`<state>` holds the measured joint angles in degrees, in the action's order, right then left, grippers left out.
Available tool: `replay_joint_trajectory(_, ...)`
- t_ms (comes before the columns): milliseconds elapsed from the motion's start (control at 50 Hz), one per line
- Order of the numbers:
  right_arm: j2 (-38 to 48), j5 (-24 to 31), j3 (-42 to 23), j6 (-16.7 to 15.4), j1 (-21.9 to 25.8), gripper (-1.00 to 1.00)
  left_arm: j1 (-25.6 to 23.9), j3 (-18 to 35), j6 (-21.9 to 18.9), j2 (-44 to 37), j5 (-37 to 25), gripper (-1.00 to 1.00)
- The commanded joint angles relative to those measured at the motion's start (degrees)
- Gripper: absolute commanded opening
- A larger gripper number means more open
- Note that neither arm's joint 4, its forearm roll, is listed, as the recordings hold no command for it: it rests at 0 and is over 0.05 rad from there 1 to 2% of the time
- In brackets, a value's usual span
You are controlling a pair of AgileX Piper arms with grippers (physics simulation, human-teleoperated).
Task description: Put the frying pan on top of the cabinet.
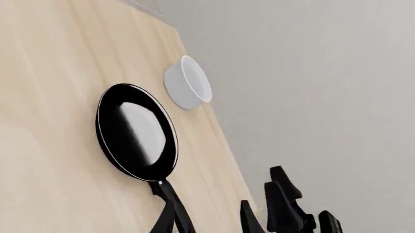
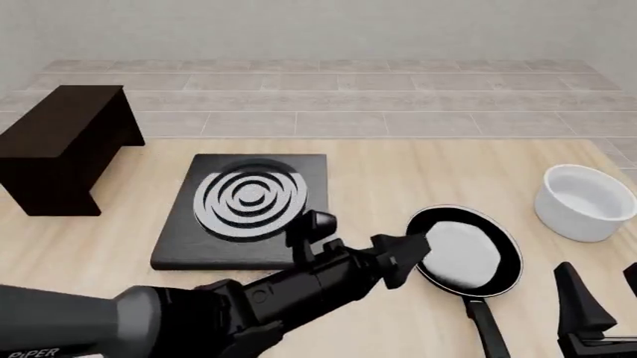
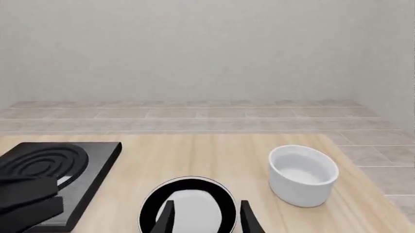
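The frying pan lies flat on the wooden table, right of centre, its grey-white inside up and its long handle pointing toward the front edge. It also shows as the frying pan and the frying pan. The dark cabinet stands at the far left back, its flat top bare. My left gripper hovers open just left of the pan's rim, holding nothing. My right gripper is open and empty near the front right, to the right of the handle; in its own view the right gripper frames the pan.
A black stove plate with grey-white rings lies between cabinet and pan, partly under the left arm. A white bowl stands at the right edge, just beyond the pan; it shows again as the bowl and the bowl.
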<state>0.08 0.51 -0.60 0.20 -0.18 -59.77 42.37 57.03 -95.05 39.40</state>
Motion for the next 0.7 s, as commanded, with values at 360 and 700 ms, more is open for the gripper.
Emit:
replay_joint_trajectory(360,-0.02,0.47,-0.57,0.42,0.04,1.00,-4.04,4.63,9.24,-13.70,5.44,1.00)
replay_joint_trajectory(700,-0.03,0.45,-0.61,0.95,0.01,1.00,-5.81,5.89,12.89,-18.04,7.98,1.00)
